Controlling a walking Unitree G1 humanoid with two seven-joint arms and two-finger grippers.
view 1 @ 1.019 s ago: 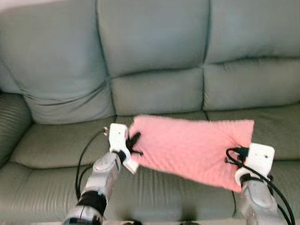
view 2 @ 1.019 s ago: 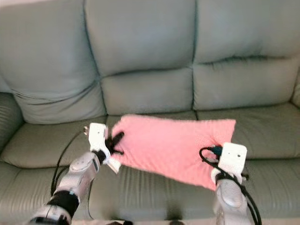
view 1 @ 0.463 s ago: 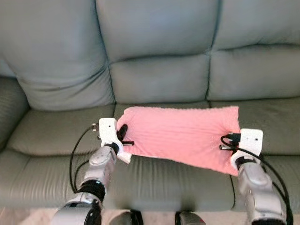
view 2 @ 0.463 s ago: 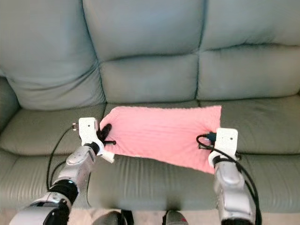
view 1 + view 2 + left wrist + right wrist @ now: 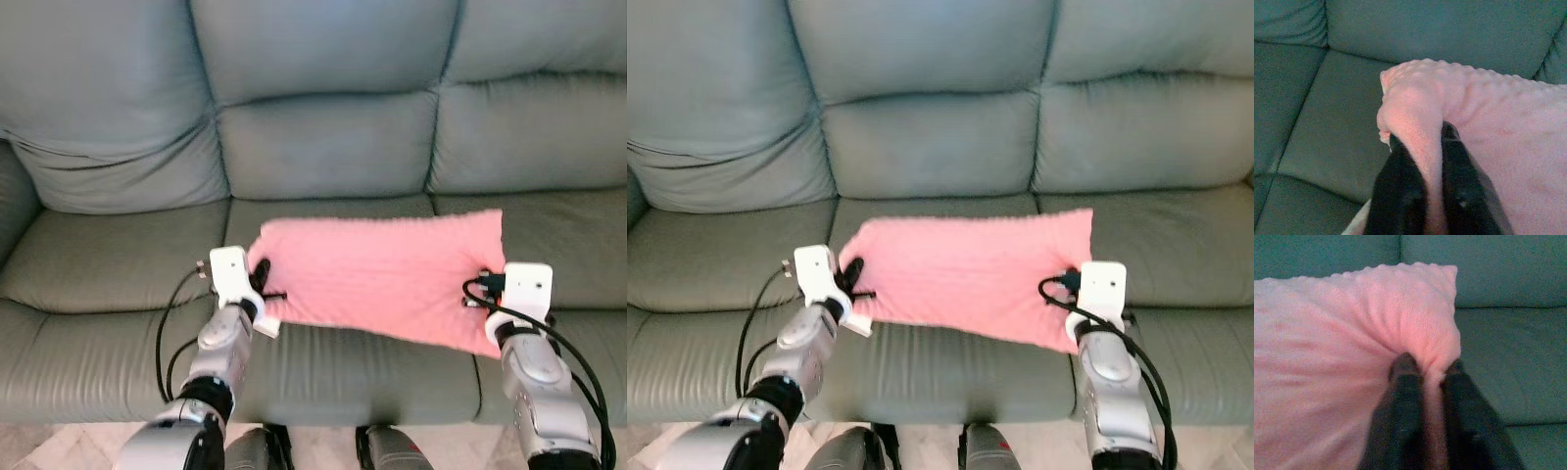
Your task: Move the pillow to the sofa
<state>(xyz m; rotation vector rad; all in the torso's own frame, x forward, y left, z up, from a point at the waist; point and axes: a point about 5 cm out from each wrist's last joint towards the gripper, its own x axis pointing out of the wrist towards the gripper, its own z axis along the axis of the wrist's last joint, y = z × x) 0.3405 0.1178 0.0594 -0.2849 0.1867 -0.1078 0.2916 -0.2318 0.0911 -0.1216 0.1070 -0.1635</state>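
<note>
The right gripper has its two black fingers closed on a fold at the edge of the pink pillow. The fabric bunches between them. Behind the pillow is the grey-green sofa.

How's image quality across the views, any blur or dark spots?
Left and right eye views: even light, slightly soft, pink pillow and sofa readable. Left wrist view: dim, teal cast, left hand fingers near-black. Right wrist view: same dimness, right hand soft up close.
</note>
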